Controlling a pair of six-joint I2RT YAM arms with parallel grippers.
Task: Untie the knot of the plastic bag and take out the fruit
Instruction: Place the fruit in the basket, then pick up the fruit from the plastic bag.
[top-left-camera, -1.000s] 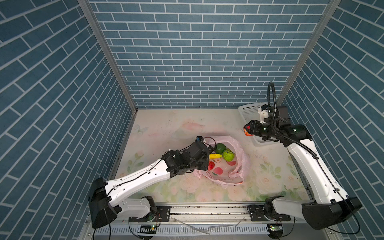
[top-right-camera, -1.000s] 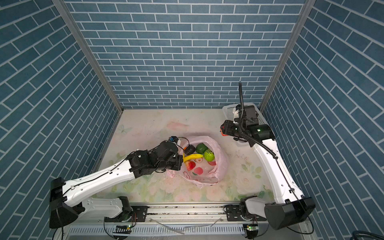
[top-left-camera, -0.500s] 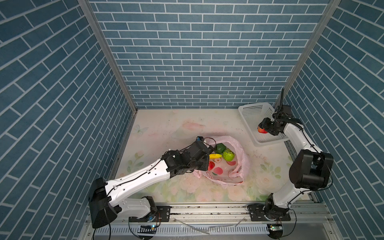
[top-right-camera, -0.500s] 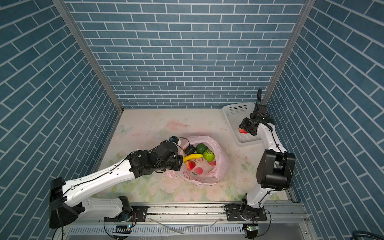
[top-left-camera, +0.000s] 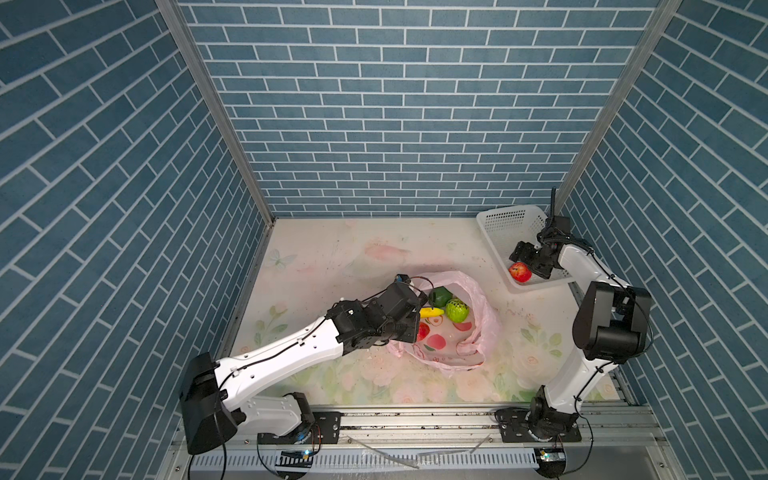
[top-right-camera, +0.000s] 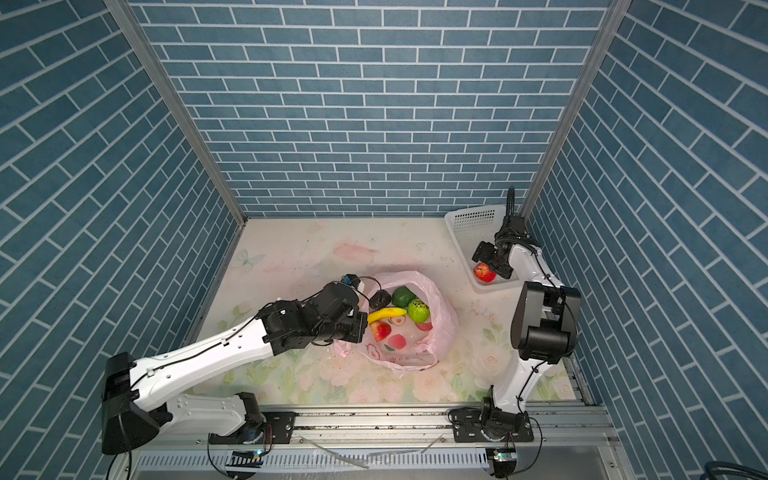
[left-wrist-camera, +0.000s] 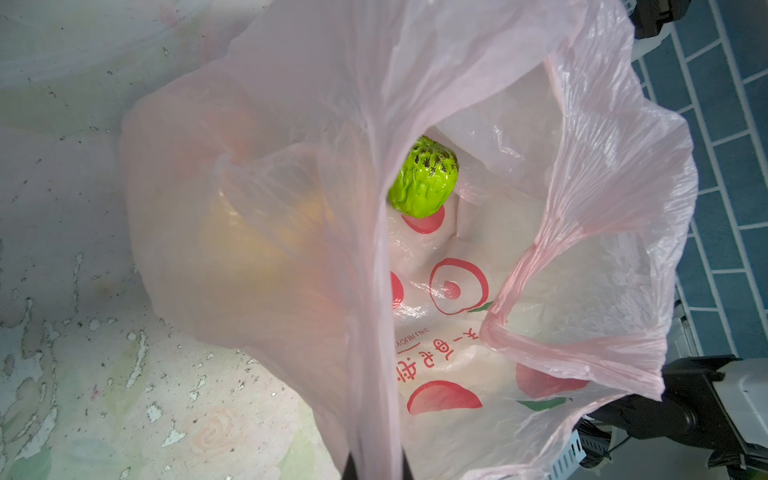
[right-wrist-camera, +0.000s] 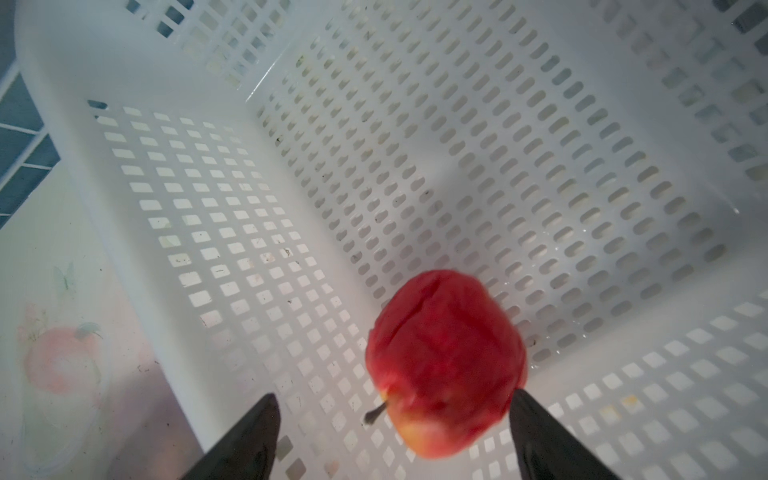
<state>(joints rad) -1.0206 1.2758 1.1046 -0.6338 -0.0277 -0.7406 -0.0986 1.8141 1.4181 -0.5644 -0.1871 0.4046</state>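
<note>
The pale-pink plastic bag (top-left-camera: 478, 332) (top-right-camera: 440, 328) lies open on the mat; the knot is out of view. My left gripper (left-wrist-camera: 376, 469) (top-right-camera: 357, 332) is shut on the bag's rim (left-wrist-camera: 374, 374) and holds it up. Fruit shows inside: a banana (top-right-camera: 386, 313), a bumpy green piece (left-wrist-camera: 424, 178) (top-left-camera: 457, 309), a dark green one (top-left-camera: 439, 296) and a strawberry (top-right-camera: 380, 330). My right gripper (right-wrist-camera: 395, 411) (top-left-camera: 525, 266) is open over the white basket (right-wrist-camera: 457, 145) (top-left-camera: 498, 224). A blurred red apple (right-wrist-camera: 444, 361) (top-right-camera: 485, 272) is loose between its fingers.
The basket stands at the back right corner against the brick wall. A dark round piece (top-right-camera: 379, 298) sits at the bag's far rim beside my left wrist. The rail (top-left-camera: 415, 419) runs along the front edge.
My right gripper carried the apple over the basket and has just opened; the apple is coming free. The left arm and bag have not moved.
</note>
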